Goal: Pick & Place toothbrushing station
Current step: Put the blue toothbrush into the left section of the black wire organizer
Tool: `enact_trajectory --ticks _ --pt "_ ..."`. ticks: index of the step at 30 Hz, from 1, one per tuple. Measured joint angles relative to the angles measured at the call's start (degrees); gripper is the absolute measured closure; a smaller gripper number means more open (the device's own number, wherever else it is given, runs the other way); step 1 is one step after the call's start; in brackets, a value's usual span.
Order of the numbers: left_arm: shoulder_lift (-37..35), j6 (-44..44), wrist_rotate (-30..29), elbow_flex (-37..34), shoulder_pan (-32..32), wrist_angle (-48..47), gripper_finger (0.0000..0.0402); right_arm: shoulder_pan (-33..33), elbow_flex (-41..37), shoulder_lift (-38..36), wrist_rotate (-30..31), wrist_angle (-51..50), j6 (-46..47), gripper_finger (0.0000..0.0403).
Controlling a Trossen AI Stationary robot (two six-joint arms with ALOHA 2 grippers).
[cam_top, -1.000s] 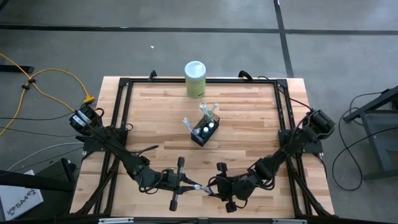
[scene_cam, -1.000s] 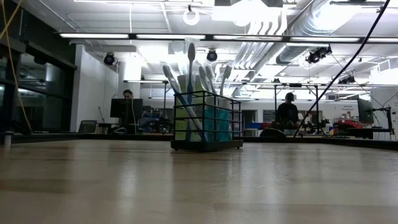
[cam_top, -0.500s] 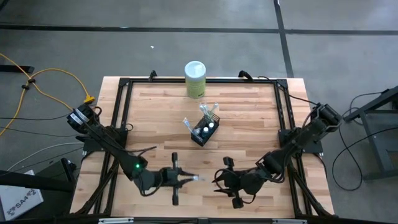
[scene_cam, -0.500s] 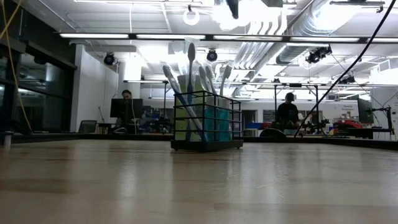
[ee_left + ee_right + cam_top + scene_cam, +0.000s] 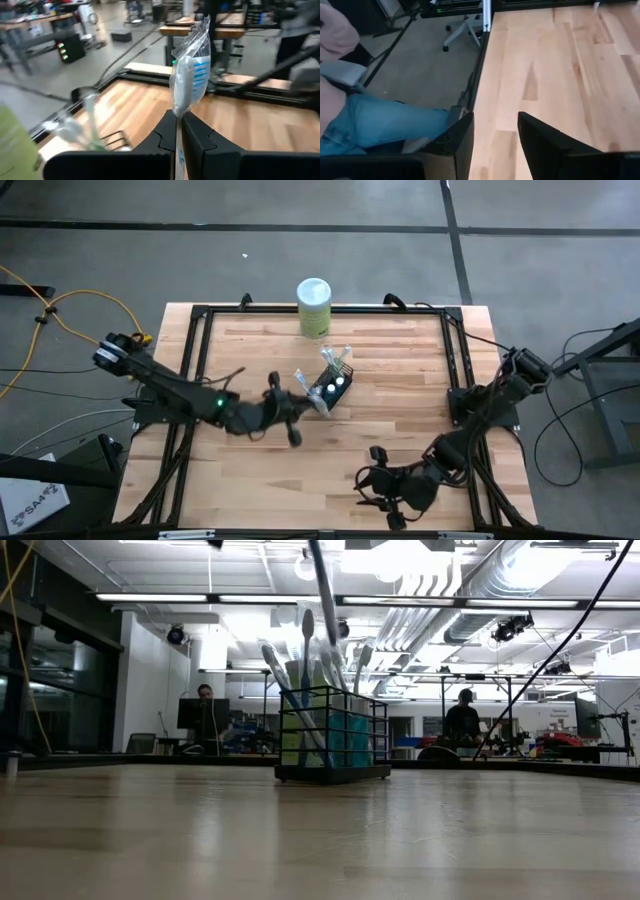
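Black mesh holder (image 5: 328,391) sits mid-table with brushes and teal tubes in it, green canister (image 5: 314,307) at its 12 o'clock. Left gripper (image 5: 312,403) just at holder's 8 o'clock, fingers clenched on a wrapped toothbrush (image 5: 191,80). Right gripper (image 5: 378,491) waits at table's 6 o'clock edge, fingers apart, holding nothing.

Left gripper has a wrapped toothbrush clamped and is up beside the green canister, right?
Not quite. The left gripper does clamp the wrapped toothbrush, but the high view shows it beside the black mesh holder; the green canister stands apart at the far edge.
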Motion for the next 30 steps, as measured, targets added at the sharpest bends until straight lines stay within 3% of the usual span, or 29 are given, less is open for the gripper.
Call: enact_trajectory --ticks 10,30 --pt "-2.83 -4.28 3.27 -5.80 8.25 -0.16 0.0400 4.37 0.00 0.00 5.85 0.01 1.33 0.0258" --pt "-2.88 -3.56 0.44 -6.00 10.44 -3.82 0.0400 5.22 0.00 0.00 7.54 -0.02 2.62 0.0258"
